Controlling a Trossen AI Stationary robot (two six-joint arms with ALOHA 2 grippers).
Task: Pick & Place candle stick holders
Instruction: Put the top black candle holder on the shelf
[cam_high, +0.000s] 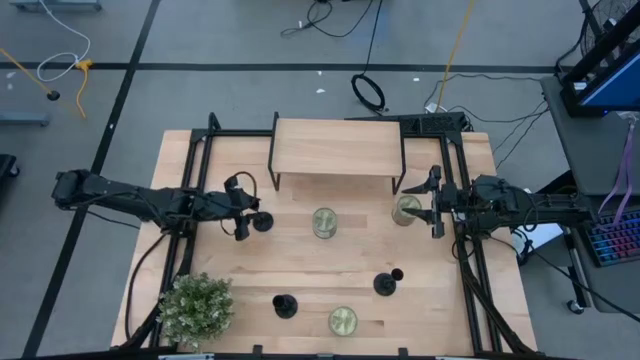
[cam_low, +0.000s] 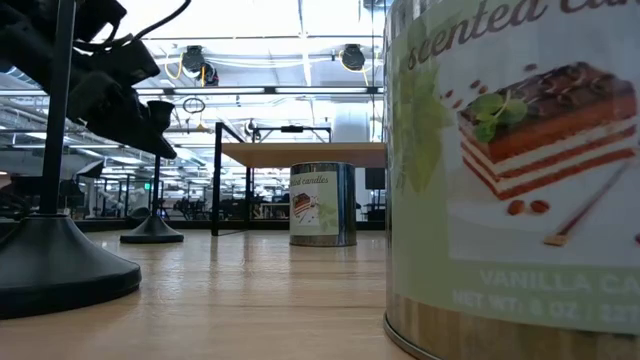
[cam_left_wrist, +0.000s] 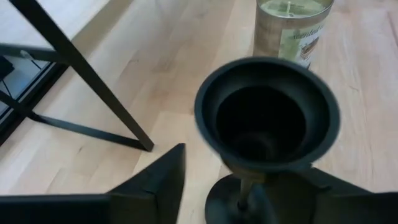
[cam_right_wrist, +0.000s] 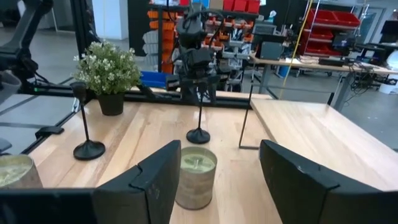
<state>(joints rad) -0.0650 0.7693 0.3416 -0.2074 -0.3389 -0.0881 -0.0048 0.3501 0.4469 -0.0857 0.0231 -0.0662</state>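
Observation:
Three black candle stick holders stand upright on their round bases on the wooden table. One holder (cam_high: 262, 221) is at the left-centre, and in the left wrist view its cup (cam_left_wrist: 267, 115) and stem (cam_left_wrist: 245, 193) show. My left gripper (cam_high: 243, 208) is open, with its fingers on either side of that stem and apart from it. The second holder (cam_high: 285, 305) and the third holder (cam_high: 385, 283) stand nearer the front. My right gripper (cam_high: 432, 205) is open and empty at the table's right, above a candle tin (cam_high: 407, 210).
A wooden shelf on black legs (cam_high: 338, 150) stands at the table's far side. Two more candle tins stand at the centre (cam_high: 324, 222) and at the front (cam_high: 342, 320). A potted plant (cam_high: 196, 305) stands at the front left. Black frame rails (cam_high: 190, 180) run along both sides.

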